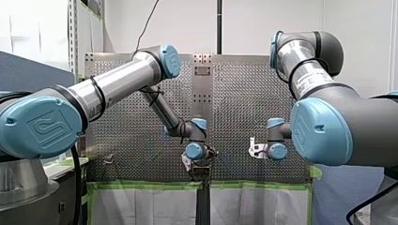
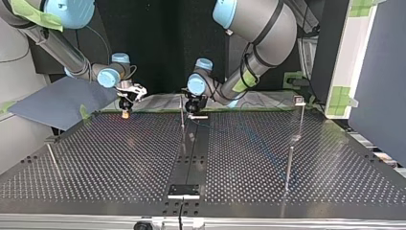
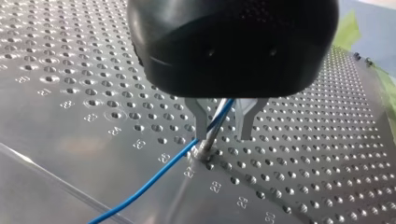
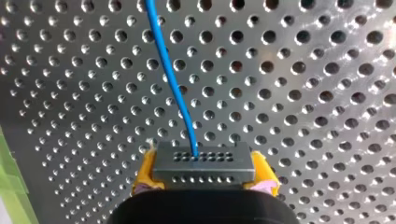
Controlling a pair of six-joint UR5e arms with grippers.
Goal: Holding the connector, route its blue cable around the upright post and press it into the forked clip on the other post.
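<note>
**Clearly a limp cable on a rigid connector**

The connector (image 4: 203, 165) is a small dark block with rows of pinholes. It looks rigid and light, so it is probably the safest place to hold. My right end effector (image 4: 204, 175) clamps its sides between yellow pads (image 4: 145, 175), some way to one side of the upright post (image 3: 208, 140). The blue cable (image 4: 170, 70) is thin and looks soft, so it would likely slip or kink if pinched. It runs over the worktop (image 3: 303, 154) to the post's foot, then rises close beside the post. My left end effector (image 3: 223, 126) stands narrowly open astride both. The forked clip (image 2: 299, 100) is well apart from the post, on the side away from the connector.
</note>
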